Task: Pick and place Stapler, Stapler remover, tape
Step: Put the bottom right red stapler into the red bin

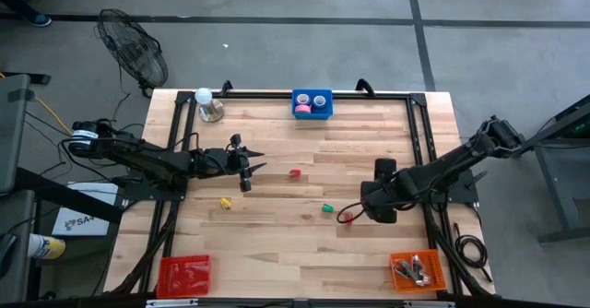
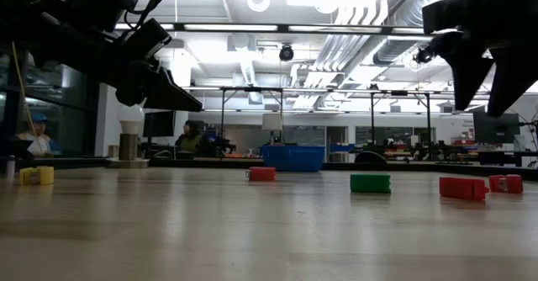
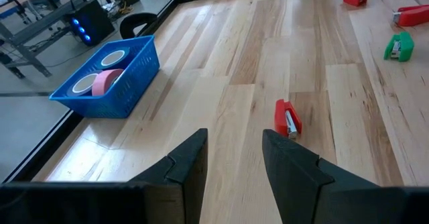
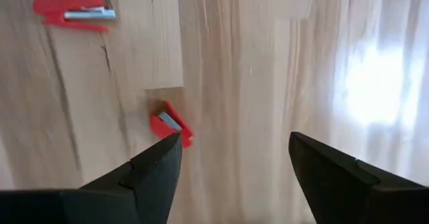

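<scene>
Small bright pieces lie scattered on the wooden counter (image 1: pixel 277 243): two red stapler removers (image 1: pixel 295 172), a yellow one (image 1: pixel 225 201), a green one (image 1: pixel 326 207) and a red stapler (image 1: pixel 345 218). The tape (image 1: pixel 301 110) rolls, a pink one among them, sit in the blue basket (image 1: pixel 312 103) at the far edge. The left claw (image 1: pixel 251 169) hangs empty, fingers part-way apart, just short of one red remover. The right claw (image 1: pixel 367 207) hovers with fingers spread wide, holding nothing, right beside the other red remover.
</scene>
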{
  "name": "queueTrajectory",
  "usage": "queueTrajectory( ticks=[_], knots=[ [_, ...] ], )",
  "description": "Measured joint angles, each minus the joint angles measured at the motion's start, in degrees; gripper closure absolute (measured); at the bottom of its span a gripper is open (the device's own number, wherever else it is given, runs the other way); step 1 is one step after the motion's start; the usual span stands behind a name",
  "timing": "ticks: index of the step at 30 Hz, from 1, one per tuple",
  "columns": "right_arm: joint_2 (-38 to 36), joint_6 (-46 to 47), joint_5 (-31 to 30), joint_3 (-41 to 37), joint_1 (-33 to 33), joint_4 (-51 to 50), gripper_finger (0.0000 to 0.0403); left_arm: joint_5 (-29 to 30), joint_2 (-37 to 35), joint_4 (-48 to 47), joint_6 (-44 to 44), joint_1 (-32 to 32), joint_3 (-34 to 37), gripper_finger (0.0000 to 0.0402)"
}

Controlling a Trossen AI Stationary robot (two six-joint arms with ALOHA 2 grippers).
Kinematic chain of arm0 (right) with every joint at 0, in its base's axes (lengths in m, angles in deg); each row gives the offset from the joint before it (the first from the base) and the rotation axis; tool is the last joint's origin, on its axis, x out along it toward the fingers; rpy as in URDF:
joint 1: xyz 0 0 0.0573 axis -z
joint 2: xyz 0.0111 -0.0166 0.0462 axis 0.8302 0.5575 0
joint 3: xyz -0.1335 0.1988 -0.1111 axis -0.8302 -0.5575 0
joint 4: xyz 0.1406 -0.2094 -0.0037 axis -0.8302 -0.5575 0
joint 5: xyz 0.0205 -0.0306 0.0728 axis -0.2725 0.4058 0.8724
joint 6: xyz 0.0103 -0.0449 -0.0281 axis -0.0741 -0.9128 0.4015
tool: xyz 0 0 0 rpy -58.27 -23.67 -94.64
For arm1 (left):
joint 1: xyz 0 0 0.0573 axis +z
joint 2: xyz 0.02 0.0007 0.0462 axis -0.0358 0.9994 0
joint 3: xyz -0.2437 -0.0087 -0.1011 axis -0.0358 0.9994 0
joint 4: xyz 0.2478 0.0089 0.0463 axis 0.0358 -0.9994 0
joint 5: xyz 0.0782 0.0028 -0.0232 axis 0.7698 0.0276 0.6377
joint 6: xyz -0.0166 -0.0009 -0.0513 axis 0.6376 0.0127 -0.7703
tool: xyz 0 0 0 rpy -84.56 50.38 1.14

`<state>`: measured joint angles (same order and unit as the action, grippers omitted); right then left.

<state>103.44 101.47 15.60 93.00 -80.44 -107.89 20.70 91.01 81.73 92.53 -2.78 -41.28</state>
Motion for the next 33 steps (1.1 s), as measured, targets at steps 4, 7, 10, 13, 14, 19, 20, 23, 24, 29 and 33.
queueTrajectory(
  ticks=[4,7,10,13,14,19,20,23,24,29,33],
  knots=[
    [0.0,-7.11,-1.3,-0.2,0.0,1.11,0.0137,0.0,0.0,-0.01,0.01,0.0,0.0,0.0263],
    [0.0,-12.11,-0.27,-2.96,0.0,5.22,0.0137,0.0,0.0,-0.03,-0.01,0.0,0.0,0.0263],
    [0.04,-15.8,1.27,-7.13,-0.02,10.64,0.0137,0.0,-0.02,-0.09,0.01,0.0,0.0,0.0263],
    [0.04,-16.58,1.4,-10.58,-0.02,12.31,0.0137,0.0,-0.02,-0.17,0.0,0.0,0.0,0.0263],
    [0.04,-16.67,1.41,-11.45,-0.02,12.52,0.0138,0.0,-0.02,-0.18,-0.01,0.0,0.0,0.0263],
    [0.2,-21.19,4.01,-11.53,-0.02,14.97,0.0148,0.0,-0.02,-0.39,-0.01,0.0,0.0,0.0263],
    [0.2,-22.1,4.59,-11.59,-0.04,14.84,0.015,0.0,-0.02,-0.46,0.01,0.0,0.0,0.0263],
    [0.23,-23.49,6.29,-11.71,-0.01,14.69,0.0154,0.0,-0.02,-0.45,-0.01,0.0,0.0,0.0263],
    [0.31,-23.53,6.23,-11.76,0.0,14.77,0.0155,0.0,-0.02,-0.45,-0.01,0.0,0.0,0.0263],
    [0.38,-22.8,6.33,-11.79,0.71,14.82,0.0155,0.02,-0.02,-0.44,0.0,0.0,0.0,0.0263],
    [1.76,-21.0,9.42,-12.03,2.05,15.54,0.0155,0.02,-0.02,-0.45,0.01,0.0,0.0,0.0263]
  ],
)
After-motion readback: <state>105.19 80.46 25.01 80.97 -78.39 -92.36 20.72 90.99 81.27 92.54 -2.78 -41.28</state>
